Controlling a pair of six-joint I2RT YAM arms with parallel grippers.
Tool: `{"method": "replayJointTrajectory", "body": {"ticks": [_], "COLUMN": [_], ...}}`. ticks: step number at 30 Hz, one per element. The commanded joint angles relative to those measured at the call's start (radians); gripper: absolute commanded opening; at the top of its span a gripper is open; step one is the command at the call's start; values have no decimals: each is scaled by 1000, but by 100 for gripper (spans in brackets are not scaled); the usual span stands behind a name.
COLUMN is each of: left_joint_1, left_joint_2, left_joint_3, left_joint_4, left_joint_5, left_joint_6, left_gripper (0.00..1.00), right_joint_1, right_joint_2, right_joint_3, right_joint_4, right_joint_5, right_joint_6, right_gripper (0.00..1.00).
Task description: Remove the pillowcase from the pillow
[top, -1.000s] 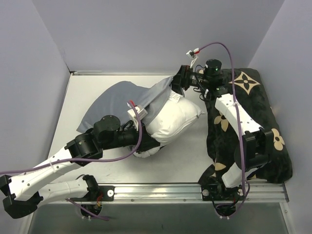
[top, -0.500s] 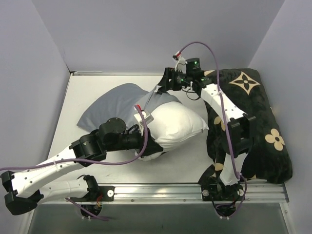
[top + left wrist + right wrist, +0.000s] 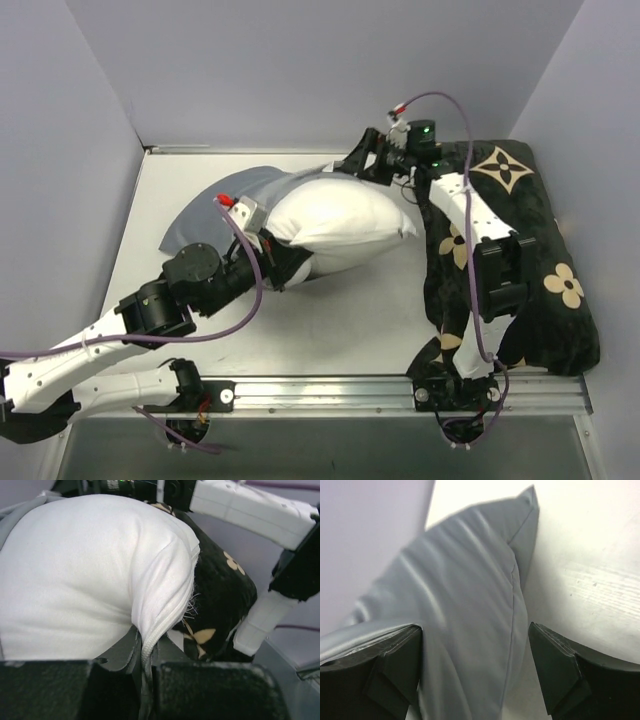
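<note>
Your left hand (image 3: 146, 672) is clamped on a seam of the pillow (image 3: 335, 222). Right hand (image 3: 475, 665): fingers apart, astride the pillowcase (image 3: 465, 580). Pillow is held up over mid-bench (image 3: 360, 320), long axis left-right, pillowcase covering only its left end.

The pillow (image 3: 335, 225) is plump and white, and is held up slantwise above the middle of the worktop (image 3: 350, 330) with most of its body bare. The pillowcase (image 3: 205, 210), smooth grey and creased, covers only its far-left end and trails limp toward the back-left corner.
</note>
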Motion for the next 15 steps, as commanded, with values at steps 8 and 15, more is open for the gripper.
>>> {"method": "replayJointTrajectory", "body": {"ticks": [8,15], "left_joint_1": [-2,1], "left_joint_2": [158,255], "left_joint_3": [327,454], "left_joint_4": [303,361], "left_joint_5": [-335,-423], "left_joint_6": [115,207], "left_gripper": [0,0], "right_joint_1": [-181,-180], "right_joint_2": [-238,-313], "right_joint_3": [68,151], "right_joint_4": [140,14], "right_joint_5": [116,186], "right_joint_6": [359,361], "right_gripper": [86,85]}}
